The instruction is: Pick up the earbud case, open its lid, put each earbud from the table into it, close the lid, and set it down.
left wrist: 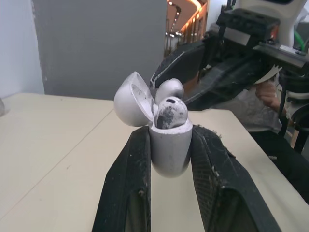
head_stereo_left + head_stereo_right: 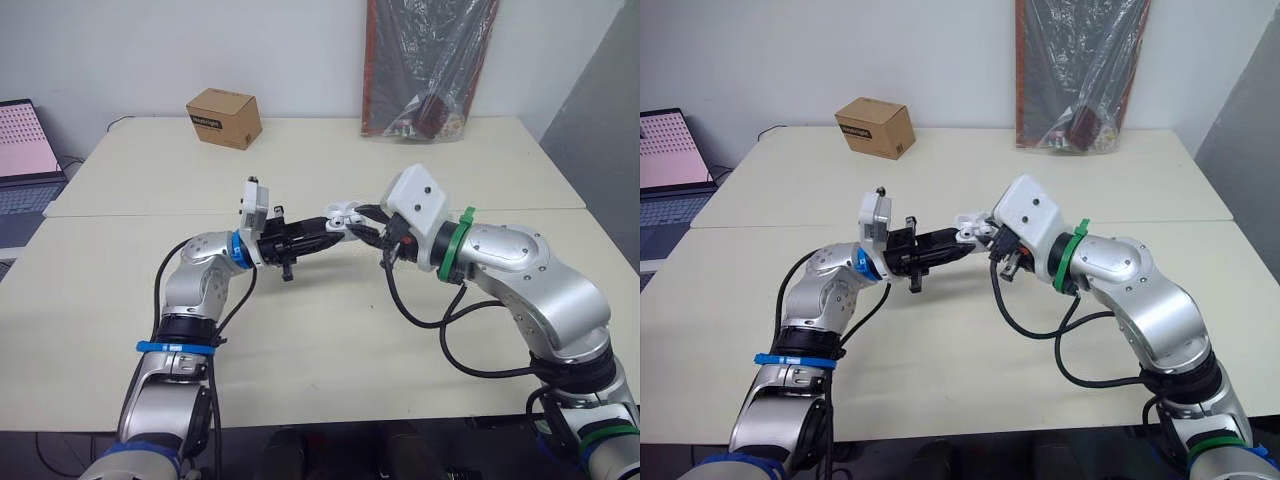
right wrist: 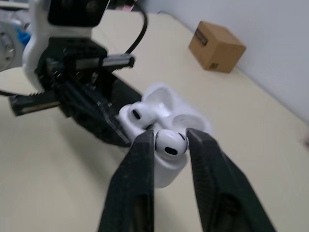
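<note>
My left gripper (image 1: 170, 134) is shut on the white earbud case (image 1: 169, 147) and holds it above the middle of the table. The case's lid (image 1: 131, 100) is hinged open. One earbud (image 1: 170, 114) sits in the case. My right gripper (image 3: 170, 145) comes in from the right and is shut on the second earbud (image 3: 171, 143), right at the case's open top (image 3: 166, 171). In the left eye view, the left gripper (image 2: 328, 232) and the right gripper (image 2: 357, 222) meet at the case (image 2: 341, 214).
A cardboard box (image 2: 224, 117) stands at the back left of the cream table (image 2: 300, 330). A plastic bag of dark items (image 2: 425, 65) leans on the wall at the back right. A laptop (image 2: 25, 150) is at the far left. A person (image 1: 268, 95) sits past the table's right end.
</note>
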Robot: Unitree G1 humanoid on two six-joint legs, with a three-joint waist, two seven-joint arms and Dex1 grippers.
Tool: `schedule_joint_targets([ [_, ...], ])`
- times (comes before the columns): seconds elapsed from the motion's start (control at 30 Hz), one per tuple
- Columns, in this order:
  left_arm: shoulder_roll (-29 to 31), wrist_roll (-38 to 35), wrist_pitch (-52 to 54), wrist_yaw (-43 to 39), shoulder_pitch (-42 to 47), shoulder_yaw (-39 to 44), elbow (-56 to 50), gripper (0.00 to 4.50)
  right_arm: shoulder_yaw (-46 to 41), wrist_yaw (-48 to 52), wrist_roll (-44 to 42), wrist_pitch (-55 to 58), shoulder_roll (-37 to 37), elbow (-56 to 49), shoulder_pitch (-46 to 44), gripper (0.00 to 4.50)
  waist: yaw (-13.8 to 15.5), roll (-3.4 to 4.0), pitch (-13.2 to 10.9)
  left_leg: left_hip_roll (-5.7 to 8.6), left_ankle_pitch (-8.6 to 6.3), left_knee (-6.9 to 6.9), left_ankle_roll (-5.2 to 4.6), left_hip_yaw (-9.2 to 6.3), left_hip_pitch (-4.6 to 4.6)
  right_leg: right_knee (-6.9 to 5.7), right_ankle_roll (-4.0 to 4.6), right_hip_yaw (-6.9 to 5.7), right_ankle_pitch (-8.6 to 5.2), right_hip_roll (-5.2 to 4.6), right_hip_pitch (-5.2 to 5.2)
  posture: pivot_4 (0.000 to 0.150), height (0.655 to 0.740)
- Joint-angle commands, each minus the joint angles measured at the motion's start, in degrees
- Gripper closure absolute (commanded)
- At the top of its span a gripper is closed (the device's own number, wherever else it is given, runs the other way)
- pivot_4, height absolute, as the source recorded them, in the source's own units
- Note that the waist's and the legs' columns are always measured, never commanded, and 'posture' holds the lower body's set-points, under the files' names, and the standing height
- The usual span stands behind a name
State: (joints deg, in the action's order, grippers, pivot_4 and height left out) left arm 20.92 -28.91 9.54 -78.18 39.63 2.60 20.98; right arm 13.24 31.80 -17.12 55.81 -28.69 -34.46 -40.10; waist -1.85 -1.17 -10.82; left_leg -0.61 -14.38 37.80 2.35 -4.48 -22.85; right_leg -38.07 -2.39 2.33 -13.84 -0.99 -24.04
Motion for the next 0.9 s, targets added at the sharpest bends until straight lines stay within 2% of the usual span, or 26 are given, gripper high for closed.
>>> schedule_joint_targets([
  [0.03,-0.37,-1.43,-1.31,-0.18,2.11,0.85,-2.33,3.71,0.11,0.52,-0.43,-0.80,0.08,-0.13,-0.61,2.06,0.00,0.00,0.00,0.00,0.00,0.00,0.00,0.00,-0.01,0.00,-0.01,0.00,0.00,0.00,0.00,0.150,0.7400],
  [0.13,-0.35,-1.39,-1.29,-0.20,2.11,0.84,-2.37,3.71,-0.44,0.86,-0.41,-1.72,0.18,-0.08,-0.39,0.99,0.00,0.00,0.00,0.00,0.00,0.00,0.00,0.00,0.00,-0.01,-0.01,0.00,-0.01,0.00,0.00,0.150,0.7400],
  [0.3,-0.12,-1.37,-1.25,-0.30,2.03,0.83,-2.27,3.71,-4.47,3.21,-3.65,-4.95,1.02,-0.24,0.10,0.99,0.00,0.00,0.00,0.00,0.00,0.00,0.00,0.00,-0.01,0.00,-0.01,0.00,0.00,0.00,0.00,0.150,0.7400],
  [0.5,0.39,-1.18,-1.27,-0.82,1.26,0.71,-2.39,3.71,-19.16,8.36,-23.27,4.31,1.05,0.91,-2.96,0.99,0.02,0.00,0.00,0.00,0.00,0.00,0.00,0.00,-0.01,0.00,0.00,0.00,0.01,0.00,0.01,0.150,0.7400],
  [0.6,0.62,-1.35,-0.93,-0.99,1.03,0.68,-2.79,3.71,-22.15,6.26,-25.10,5.61,0.49,5.60,-6.79,1.58,-0.01,0.00,0.00,-0.01,0.00,0.01,-0.01,0.00,0.01,-0.02,0.01,0.00,0.01,0.00,0.01,0.150,0.7400],
  [0.63,0.70,-1.45,-0.72,-1.09,0.98,0.66,-3.01,3.71,-21.83,5.82,-24.54,5.53,0.07,7.32,-7.94,1.93,-0.02,0.00,0.00,-0.02,0.00,0.00,-0.01,0.00,0.02,-0.03,0.01,0.00,0.01,0.01,0.00,0.150,0.7400],
  [0.87,0.79,-2.03,1.18,-1.51,0.72,0.51,-4.81,3.71,-11.27,8.38,-15.50,-2.25,-2.67,18.75,-11.99,4.46,-0.05,0.00,0.00,-0.01,0.00,-0.02,-0.01,0.06,-0.01,0.00,0.01,0.04,0.01,0.01,-0.03,0.150,0.7400],
  [0.9,0.78,-2.13,1.53,-1.56,0.68,0.48,-5.15,3.71,-9.39,9.31,-13.86,-3.74,-2.91,20.76,-12.60,4.46,-0.05,0.00,0.00,-0.01,0.00,-0.02,-0.01,0.06,-0.01,0.00,0.01,0.04,0.01,0.01,-0.03,0.150,0.7400],
])
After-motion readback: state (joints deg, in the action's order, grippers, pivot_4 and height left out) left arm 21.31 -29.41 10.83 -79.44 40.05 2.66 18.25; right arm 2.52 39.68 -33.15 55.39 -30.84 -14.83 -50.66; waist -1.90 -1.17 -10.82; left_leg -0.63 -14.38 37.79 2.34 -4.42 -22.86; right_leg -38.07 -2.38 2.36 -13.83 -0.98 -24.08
